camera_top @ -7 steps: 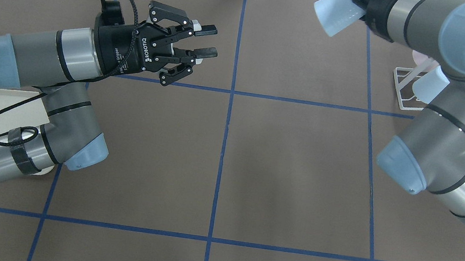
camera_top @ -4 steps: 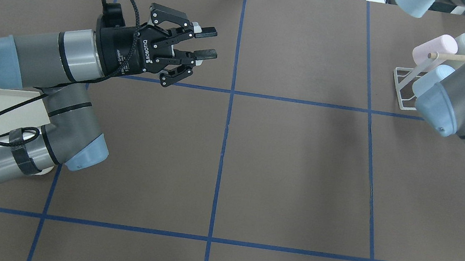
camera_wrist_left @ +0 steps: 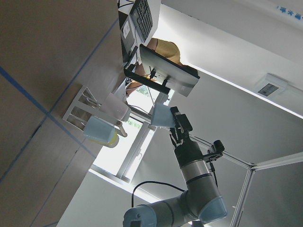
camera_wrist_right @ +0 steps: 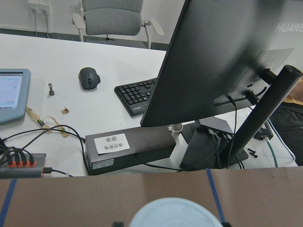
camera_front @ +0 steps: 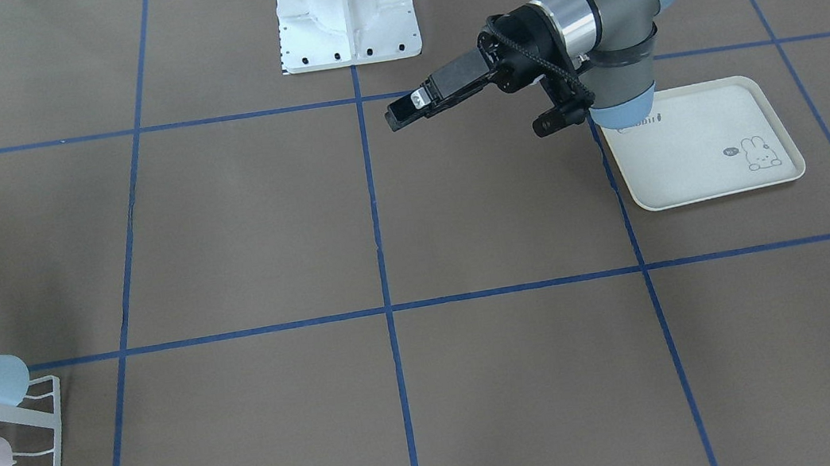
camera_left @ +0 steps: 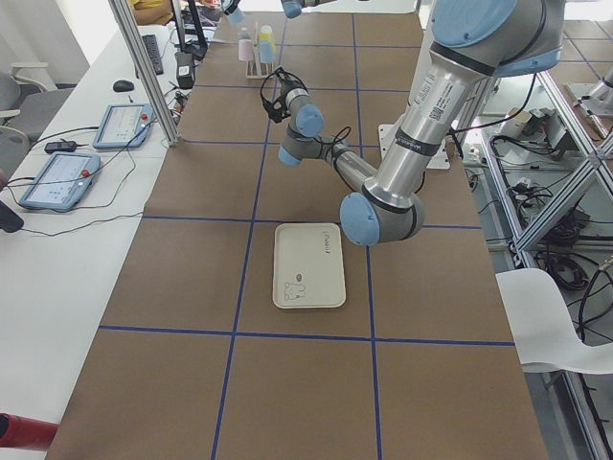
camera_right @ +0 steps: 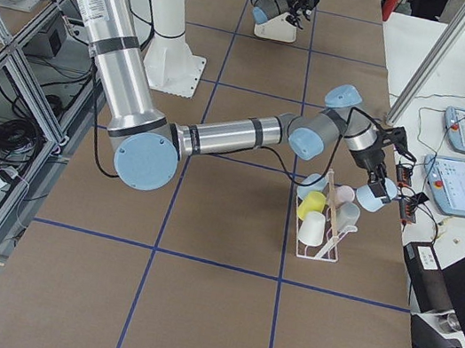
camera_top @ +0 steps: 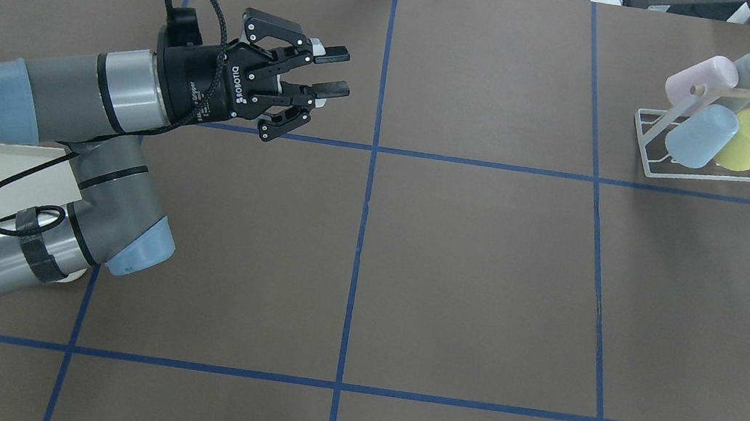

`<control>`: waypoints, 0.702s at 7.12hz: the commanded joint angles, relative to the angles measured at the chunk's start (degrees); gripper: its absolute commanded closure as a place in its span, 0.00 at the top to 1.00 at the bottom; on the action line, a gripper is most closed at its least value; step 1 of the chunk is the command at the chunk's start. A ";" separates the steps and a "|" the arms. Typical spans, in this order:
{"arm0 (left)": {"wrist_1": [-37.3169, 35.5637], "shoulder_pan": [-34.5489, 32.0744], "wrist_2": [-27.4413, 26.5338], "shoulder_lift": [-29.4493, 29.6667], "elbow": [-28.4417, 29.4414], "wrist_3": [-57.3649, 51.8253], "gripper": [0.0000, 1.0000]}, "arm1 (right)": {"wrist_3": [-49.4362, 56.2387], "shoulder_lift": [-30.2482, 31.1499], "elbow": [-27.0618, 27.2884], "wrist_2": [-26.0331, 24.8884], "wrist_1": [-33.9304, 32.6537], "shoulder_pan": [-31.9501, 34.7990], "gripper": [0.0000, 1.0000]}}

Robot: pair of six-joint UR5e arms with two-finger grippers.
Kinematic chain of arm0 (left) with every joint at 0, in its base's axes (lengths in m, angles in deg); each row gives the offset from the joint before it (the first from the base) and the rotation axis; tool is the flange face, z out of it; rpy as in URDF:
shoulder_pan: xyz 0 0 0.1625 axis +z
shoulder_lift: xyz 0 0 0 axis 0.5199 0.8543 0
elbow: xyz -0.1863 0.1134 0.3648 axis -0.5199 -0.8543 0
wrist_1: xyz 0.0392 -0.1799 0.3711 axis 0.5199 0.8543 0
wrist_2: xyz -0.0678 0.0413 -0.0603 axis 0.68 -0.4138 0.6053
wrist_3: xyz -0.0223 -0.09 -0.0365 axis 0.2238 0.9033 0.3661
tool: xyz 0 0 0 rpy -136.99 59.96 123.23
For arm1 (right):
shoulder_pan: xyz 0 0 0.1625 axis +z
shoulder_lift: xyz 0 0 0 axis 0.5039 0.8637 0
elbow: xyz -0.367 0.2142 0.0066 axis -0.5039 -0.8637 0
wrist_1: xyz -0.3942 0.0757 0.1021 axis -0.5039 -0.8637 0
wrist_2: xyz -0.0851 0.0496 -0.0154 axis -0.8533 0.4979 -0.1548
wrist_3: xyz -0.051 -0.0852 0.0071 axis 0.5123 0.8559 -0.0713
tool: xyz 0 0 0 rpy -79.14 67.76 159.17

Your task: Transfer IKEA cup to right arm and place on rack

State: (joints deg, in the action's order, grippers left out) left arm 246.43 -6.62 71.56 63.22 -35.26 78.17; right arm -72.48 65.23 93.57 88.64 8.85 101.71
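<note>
While clamping the IKEA cup [camera_wrist_left: 161, 116] in the right gripper [camera_wrist_left: 173, 120] beside the rack [camera_top: 643, 142], held the left gripper [camera_top: 332, 71] open, empty. Judged placing underway; needed lowering onto a free spot there.

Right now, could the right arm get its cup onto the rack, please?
Probably yes: the right pincer holds the cup close by the rack with nothing between them, though other cups already take up much of it.

Table [camera_top: 469, 268] covered in brown paper, gridded with blue tape lines [camera_top: 360, 238]. Beyond its far edge, a white desk [camera_wrist_right: 57, 109]: dark monitor [camera_wrist_right: 227, 61], black keyboard [camera_wrist_right: 137, 97], mouse [camera_wrist_right: 88, 78], grey office chair [camera_wrist_right: 111, 12] behind. White wall [camera_wrist_right: 9, 16]; light bright and even.
</note>
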 commanded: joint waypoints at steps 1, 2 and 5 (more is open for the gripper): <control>0.00 0.07 -0.07 0.00 0.22 0.00 0.46 | 1.60 0.15 -10.51 1.87 11.05 1.77 0.00; 0.00 0.15 -0.07 0.09 0.48 0.00 0.46 | 1.51 0.24 -10.63 2.57 11.35 1.77 0.00; 0.00 0.24 -0.07 0.09 0.48 0.00 0.46 | 0.90 0.67 -9.24 2.84 11.79 1.77 0.00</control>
State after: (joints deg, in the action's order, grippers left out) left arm 246.43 -6.40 71.50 63.30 -34.79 78.17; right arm -71.26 65.63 83.50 91.31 20.33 103.47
